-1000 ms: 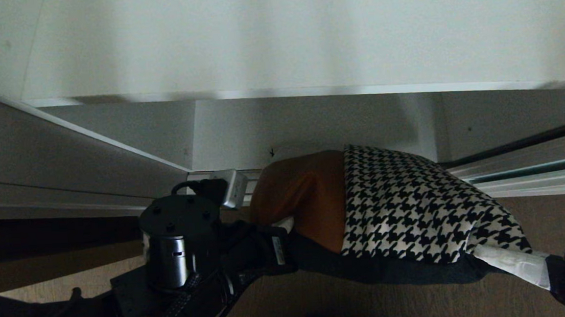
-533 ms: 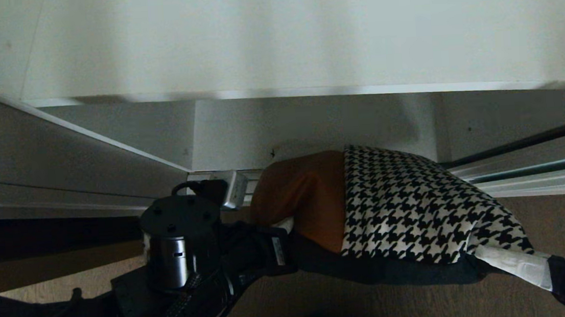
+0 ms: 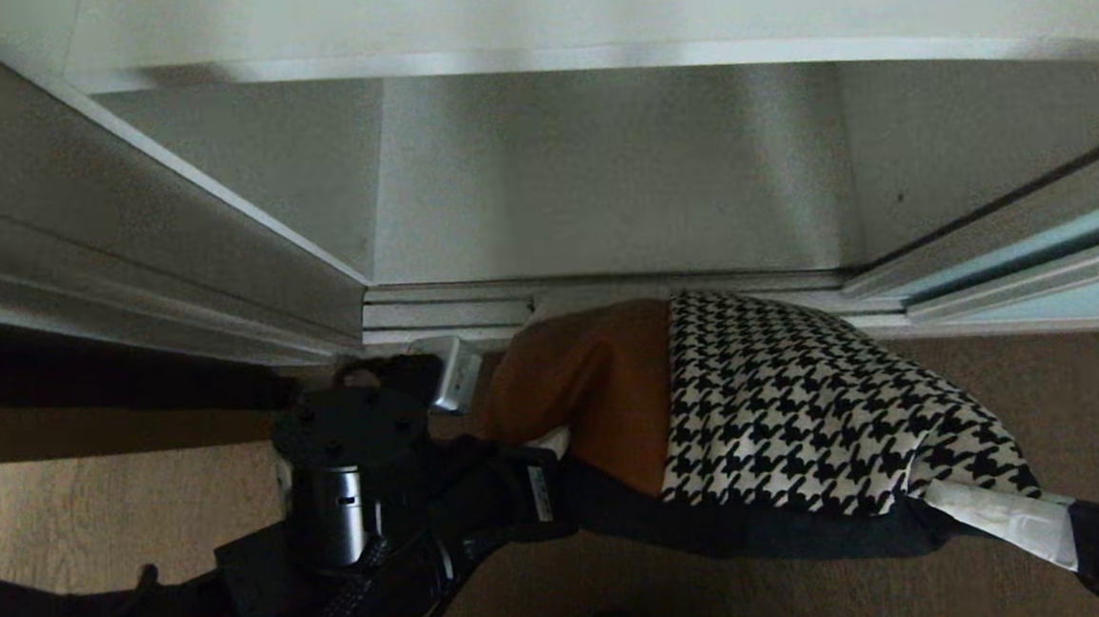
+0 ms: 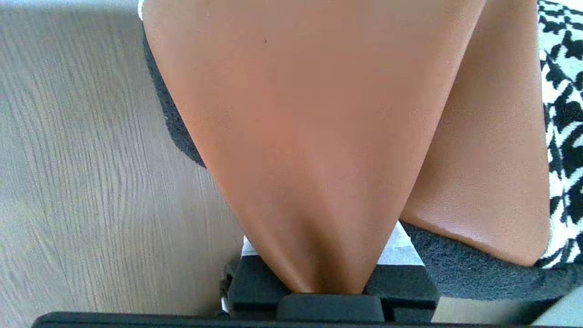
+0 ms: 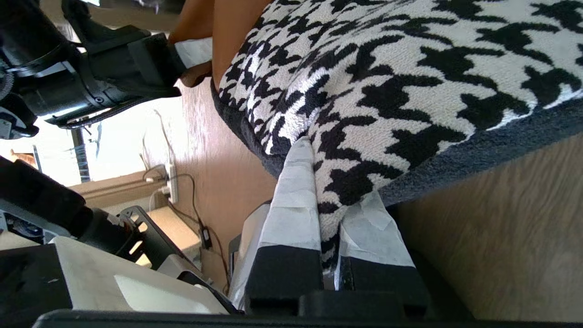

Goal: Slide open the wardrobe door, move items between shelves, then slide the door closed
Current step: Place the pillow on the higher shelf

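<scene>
Both tools gripped the cushion [image 3: 756,410] mid-frame: left tool [image 4: 325,269] clenched its tan corner, right tool [image 5: 330,228] its houndstooth corner, above wood floor [image 3: 94,508].

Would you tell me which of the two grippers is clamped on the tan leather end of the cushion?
The left gripper: it pinches the tan leather corner of the cushion, whereas the right gripper grips the black-and-white houndstooth end.

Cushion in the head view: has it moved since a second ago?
Yes. The cushion sits at the same spot in the picture, gripped at both ends, while the shelf edge and floor track shifted, so the cushion moved along with the camera.
</scene>
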### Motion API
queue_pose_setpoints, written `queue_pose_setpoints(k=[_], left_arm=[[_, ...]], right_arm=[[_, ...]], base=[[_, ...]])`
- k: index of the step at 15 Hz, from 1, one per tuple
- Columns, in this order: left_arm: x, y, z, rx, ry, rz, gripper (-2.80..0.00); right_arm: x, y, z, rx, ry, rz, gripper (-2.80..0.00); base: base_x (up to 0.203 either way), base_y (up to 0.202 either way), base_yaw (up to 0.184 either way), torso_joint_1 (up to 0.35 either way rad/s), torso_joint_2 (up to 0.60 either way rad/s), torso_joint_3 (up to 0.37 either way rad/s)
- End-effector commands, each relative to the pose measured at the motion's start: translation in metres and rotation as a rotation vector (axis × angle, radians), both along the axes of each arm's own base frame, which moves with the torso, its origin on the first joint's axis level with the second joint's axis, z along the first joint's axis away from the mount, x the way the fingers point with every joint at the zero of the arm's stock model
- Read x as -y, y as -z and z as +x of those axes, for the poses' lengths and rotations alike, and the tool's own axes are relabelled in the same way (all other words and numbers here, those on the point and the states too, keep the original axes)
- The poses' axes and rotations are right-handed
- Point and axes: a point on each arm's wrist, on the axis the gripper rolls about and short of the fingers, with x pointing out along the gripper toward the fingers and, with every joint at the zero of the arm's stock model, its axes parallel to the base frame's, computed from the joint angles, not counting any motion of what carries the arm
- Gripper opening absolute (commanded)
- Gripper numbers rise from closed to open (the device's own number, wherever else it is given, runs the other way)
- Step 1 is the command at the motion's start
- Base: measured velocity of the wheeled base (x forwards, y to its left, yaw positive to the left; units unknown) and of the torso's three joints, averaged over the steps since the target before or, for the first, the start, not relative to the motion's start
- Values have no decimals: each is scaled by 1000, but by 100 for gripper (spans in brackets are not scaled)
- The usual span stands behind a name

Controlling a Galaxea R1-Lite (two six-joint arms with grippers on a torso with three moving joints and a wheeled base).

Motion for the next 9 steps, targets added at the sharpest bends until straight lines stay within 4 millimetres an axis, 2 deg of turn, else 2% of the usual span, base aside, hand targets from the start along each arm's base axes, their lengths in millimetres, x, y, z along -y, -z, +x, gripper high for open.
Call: queue_pose_setpoints(k=[1, 9], left_arm=[[0, -1, 0, 3, -3, -8, -280], [0, -1, 0, 3, -4, -7, -280]], right_arm=[[0, 0, 0, -1, -5, 2, -280], [-1, 1, -1, -3, -10, 3, -280]], base=[[-194, 0, 1, 7, -2, 7], [-196, 0, 0, 3, 2, 2]])
